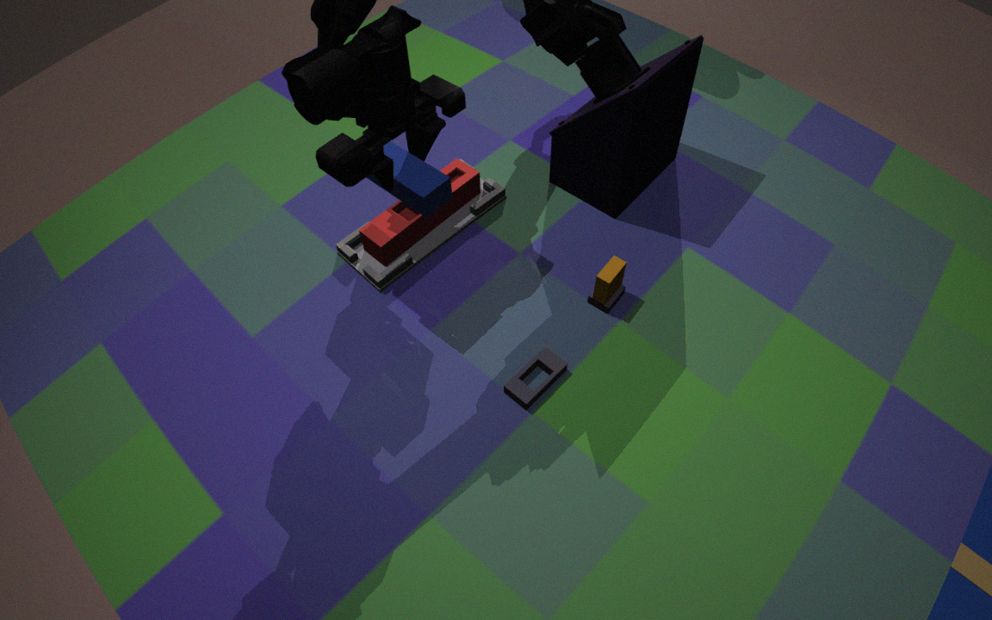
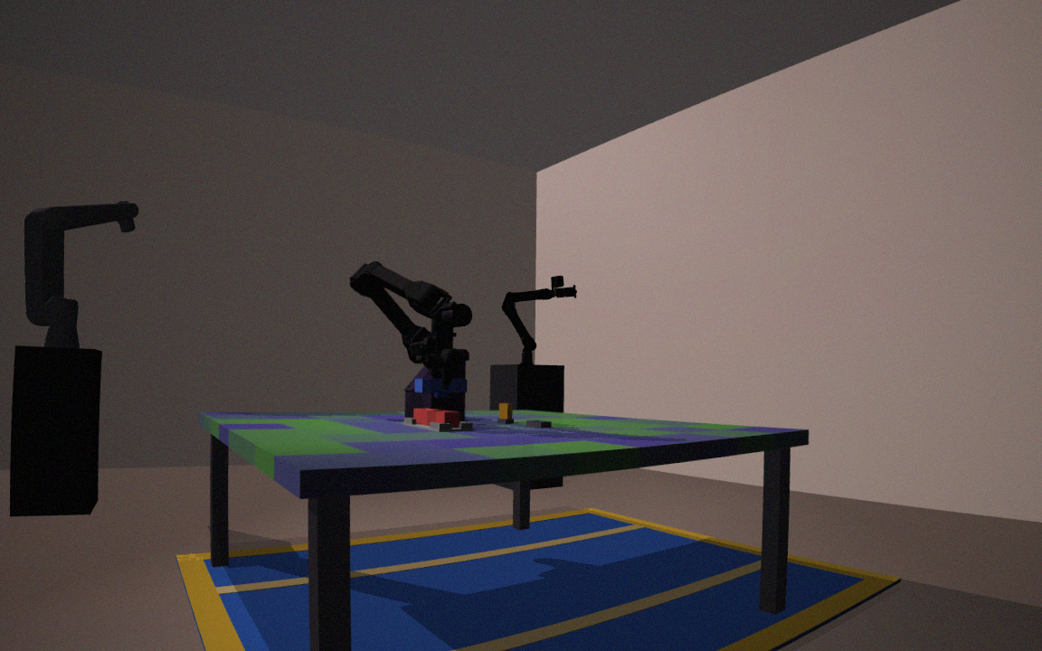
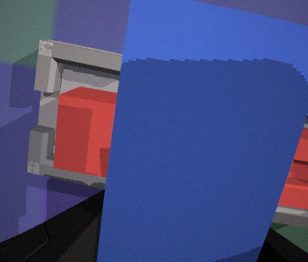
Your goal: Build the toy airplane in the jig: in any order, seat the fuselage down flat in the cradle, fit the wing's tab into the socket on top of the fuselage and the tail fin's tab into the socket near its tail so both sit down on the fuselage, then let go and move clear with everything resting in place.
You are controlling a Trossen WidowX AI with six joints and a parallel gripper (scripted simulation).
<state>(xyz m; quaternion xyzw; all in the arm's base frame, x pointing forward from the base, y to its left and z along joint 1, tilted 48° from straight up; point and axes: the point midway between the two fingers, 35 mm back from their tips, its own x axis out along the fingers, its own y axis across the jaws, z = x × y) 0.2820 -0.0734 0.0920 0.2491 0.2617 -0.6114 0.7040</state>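
My gripper (image 1: 406, 158) (image 3: 173, 212) is shut on the blue wing (image 1: 426, 189) (image 2: 425, 385) (image 3: 204, 138) and holds it crosswise above the fuselage, with a gap showing beneath it in the exterior view. The red fuselage (image 1: 387, 228) (image 2: 436, 417) (image 3: 73, 138) lies in the grey cradle (image 1: 445, 234) (image 3: 81, 52) and looks flat. The socket near one end of the fuselage is empty. The wing hides part of its middle, and its tab is not visible in the wrist view. The orange tail fin (image 1: 609, 279) (image 2: 505, 410) stands upright in a small dark holder (image 1: 605, 302), away from the gripper.
A dark rectangular frame (image 1: 516, 389) (image 2: 538, 423) lies on the patchwork table near the fin. The arm's dark base block (image 1: 615, 146) stands behind and right of the cradle in the top view. Two other arms stand on pedestals (image 2: 55, 429) (image 2: 526, 388) beyond the table.
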